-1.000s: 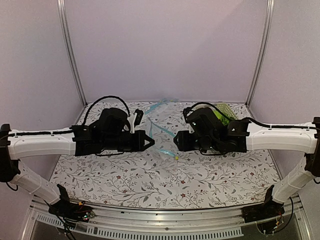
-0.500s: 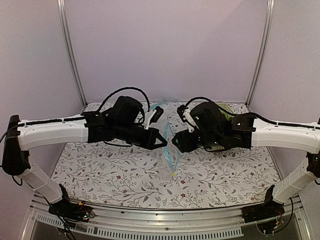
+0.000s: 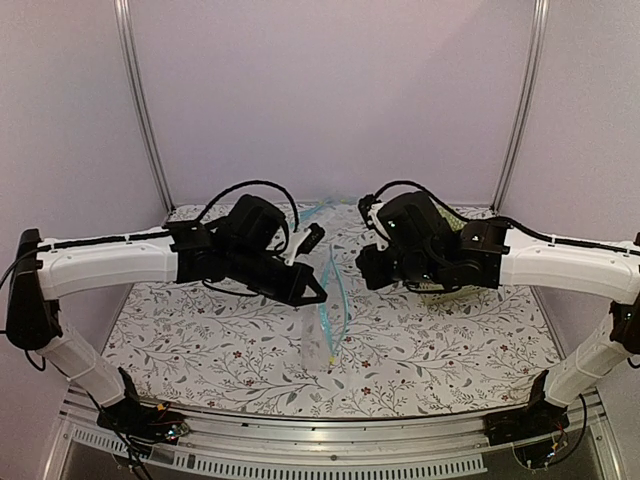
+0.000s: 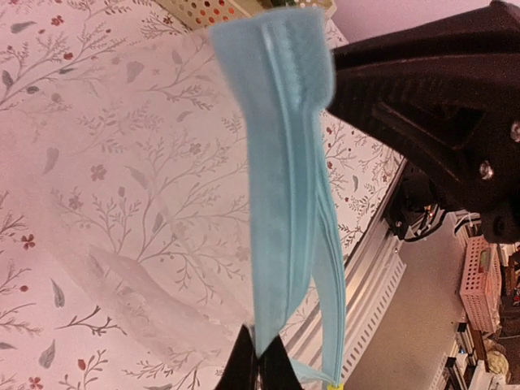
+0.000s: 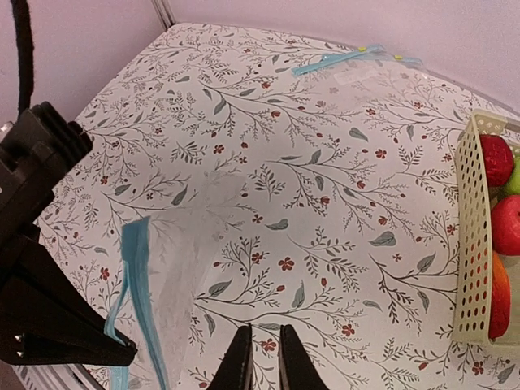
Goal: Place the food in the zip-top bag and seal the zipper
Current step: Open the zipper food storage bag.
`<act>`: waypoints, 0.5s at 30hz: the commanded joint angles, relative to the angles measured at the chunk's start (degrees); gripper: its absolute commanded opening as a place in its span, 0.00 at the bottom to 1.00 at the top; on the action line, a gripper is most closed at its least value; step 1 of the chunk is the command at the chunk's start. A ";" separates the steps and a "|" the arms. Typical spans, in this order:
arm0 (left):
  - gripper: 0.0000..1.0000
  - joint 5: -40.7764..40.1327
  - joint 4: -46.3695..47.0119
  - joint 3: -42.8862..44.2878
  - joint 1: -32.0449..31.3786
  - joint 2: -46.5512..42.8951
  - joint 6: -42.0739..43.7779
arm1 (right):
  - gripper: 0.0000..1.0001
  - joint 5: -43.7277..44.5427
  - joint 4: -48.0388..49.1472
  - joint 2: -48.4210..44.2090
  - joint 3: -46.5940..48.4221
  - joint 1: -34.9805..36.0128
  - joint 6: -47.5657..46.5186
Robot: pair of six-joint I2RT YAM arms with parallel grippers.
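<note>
Pinching zip-top bag aloft, left fingers

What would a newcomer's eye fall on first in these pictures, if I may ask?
First, the clear zip-top bag dangling above the middle of the table, pinched by its light blue zipper in the left hand. Next, the cream basket at the right, holding red and orange toy fruit not yet bagged.

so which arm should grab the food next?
Right. The right gripper is empty and the basket of food sits on its side; the left gripper is pinching the bag by its zipper.
</note>
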 commanded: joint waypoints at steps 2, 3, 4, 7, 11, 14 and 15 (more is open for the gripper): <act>0.00 0.80 -3.95 -0.60 2.65 -3.01 2.32 | 0.12 -0.07 -1.00 -0.80 -1.28 -1.86 2.11; 0.00 1.01 -4.93 -0.27 2.95 -2.86 2.83 | 0.16 -2.79 0.41 -1.15 -2.01 -1.87 1.47; 0.00 1.09 -5.76 0.21 3.19 -2.54 3.34 | 0.21 -6.25 1.90 -1.98 -2.59 -1.88 -0.06; 0.00 1.49 -6.86 1.65 3.95 -1.18 3.98 | 0.34 -16.56 3.05 -2.99 -2.94 -1.78 -2.21; 0.00 2.56 -6.12 3.74 4.12 0.65 3.89 | 0.42 -17.99 1.75 -1.75 -2.74 -0.26 -2.02; 0.00 3.16 -4.74 4.27 4.12 1.66 3.44 | 0.44 -18.29 2.67 0.01 -3.17 0.49 -0.22; 0.00 3.23 -4.38 4.32 4.12 1.87 3.30 | 0.44 -18.33 3.07 0.46 -3.32 0.64 0.34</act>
